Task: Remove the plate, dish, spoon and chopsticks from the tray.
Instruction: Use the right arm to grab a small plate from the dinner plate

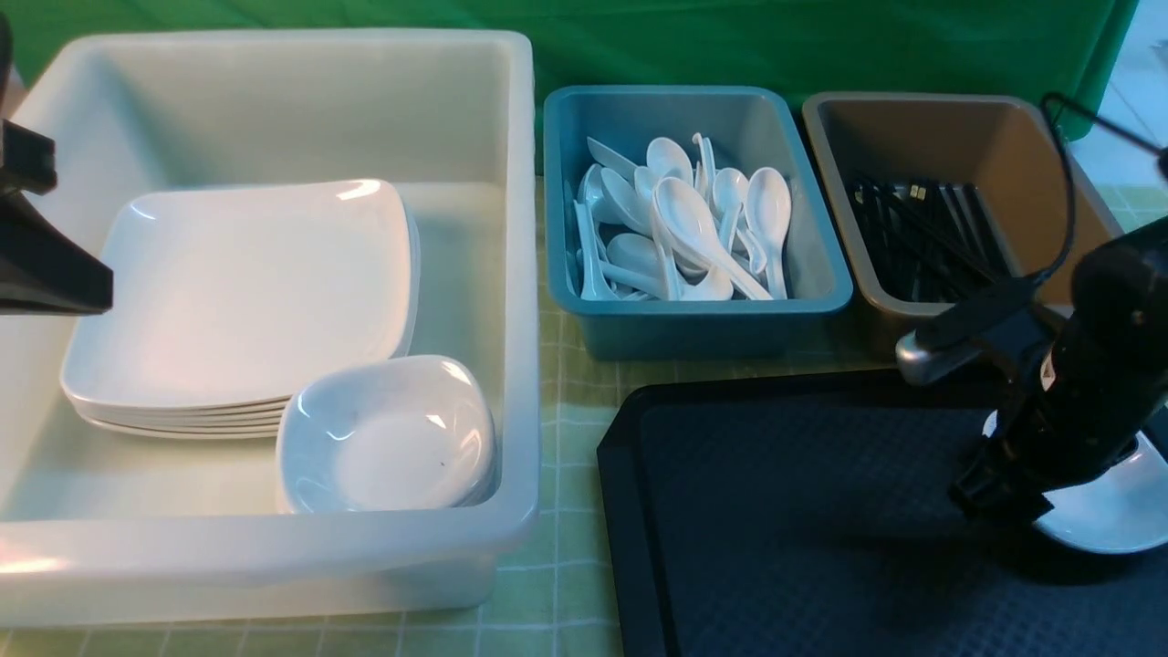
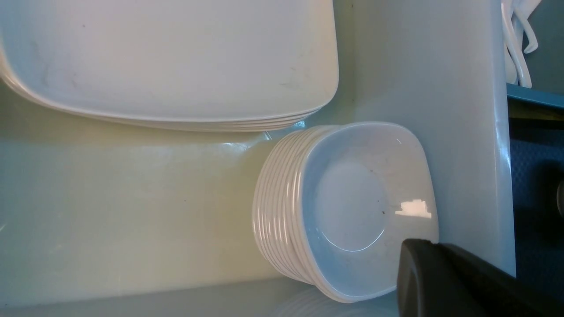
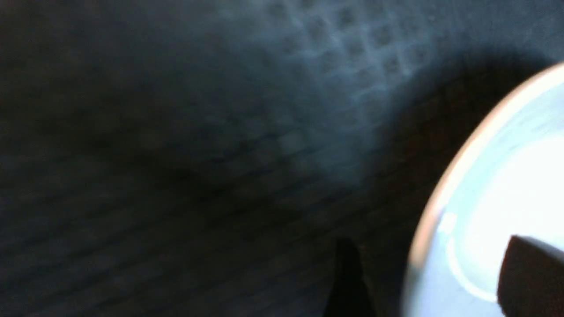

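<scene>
A: What sits on the black tray (image 1: 776, 511)?

B: Its waffle-textured surface is mostly bare. At the right edge of the front view, a glossy white dish (image 1: 1118, 511) rests on it, partly hidden by the right arm.

A: And the right gripper (image 3: 423, 281)?

B: In the blurred wrist view its 2 dark fingers (image 3: 348, 281) stand wide apart, straddling the dish's rounded rim, 1 outside and 1 over the bowl. Whether they touch it cannot be told.

A: The left gripper (image 1: 55, 274)?

B: It hangs over the big translucent white tub (image 1: 511, 119), its fingers closed and holding nothing that shows.

A: What fills the tub?

B: A stack of flat square plates (image 1: 246, 292) with rounded corners, and just beside it a stack of small deep dishes (image 1: 388, 438) near the front wall.

A: Behind the tray?

B: A blue tub (image 1: 821, 274) heaped with glossy white soup spoons (image 1: 693, 228), and a brown tub (image 1: 839, 192) of thin black chopsticks (image 1: 922, 237), all on a green checked table (image 1: 566, 566).
</scene>
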